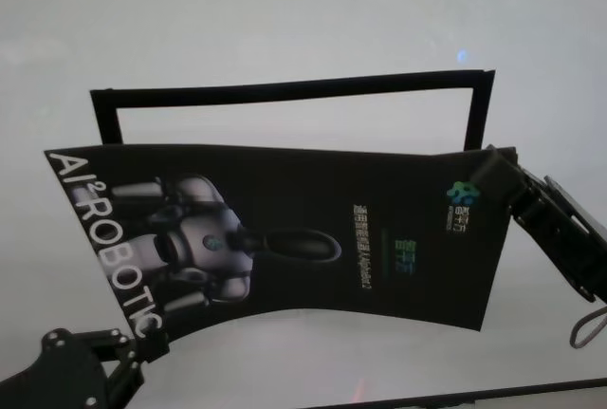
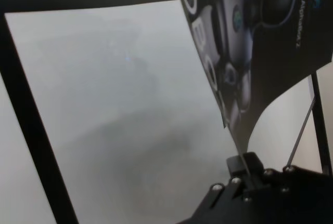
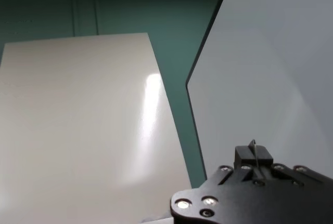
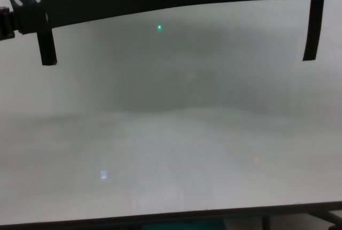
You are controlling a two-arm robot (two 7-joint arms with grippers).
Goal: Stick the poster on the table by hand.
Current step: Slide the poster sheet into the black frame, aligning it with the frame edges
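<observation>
So the poster (image 1: 313, 238) is hanging in the air above the table (image 1: 285, 29), sagging in the middle, with both arms gripping it by opposite ends. The left gripper (image 1: 133, 352) is pinching the poster's near corner on the "ROBOTIC" lettering side, and in the left wrist view its fingers are clamped tight on that thin edge (image 2: 244, 164). The right gripper (image 1: 493, 176) is gripping the poster's far corner by the little coloured logo; its wrist view shows the jaws closed on the sheet's edge (image 3: 253, 154), with the pale tabletop and another pale panel filling most of that shot. The black tape frame (image 1: 285, 91) is lying flat on the table just behind the poster, and the poster's far edge is overlapping the frame's side strips.
</observation>
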